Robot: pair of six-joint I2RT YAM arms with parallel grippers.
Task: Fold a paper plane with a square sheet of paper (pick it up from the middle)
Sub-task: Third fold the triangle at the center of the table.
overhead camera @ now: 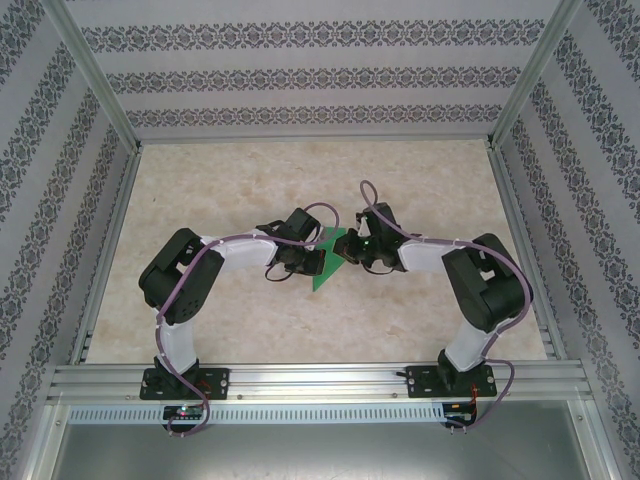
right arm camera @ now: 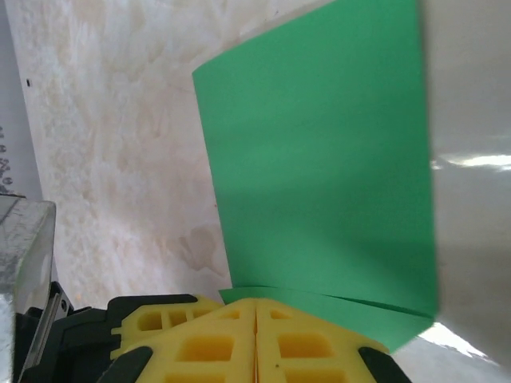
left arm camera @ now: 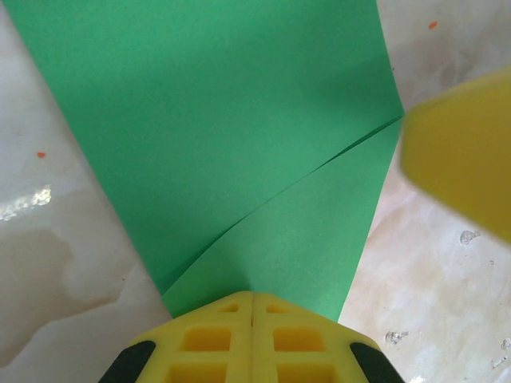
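We see the left gripper (left arm camera: 253, 302) pinched tight, its yellow fingers closed on the narrow end of the square sheet of paper (left arm camera: 231, 120). Opposite, the right gripper (right arm camera: 255, 307) is over the folded flap, its jaws likewise pressed together above the green. The sheet has one layer lapping over another along a slanting fold. It spans the gap between the two arms over the middle of the pale marbled table (overhead camera: 250, 180), lying on the surface.
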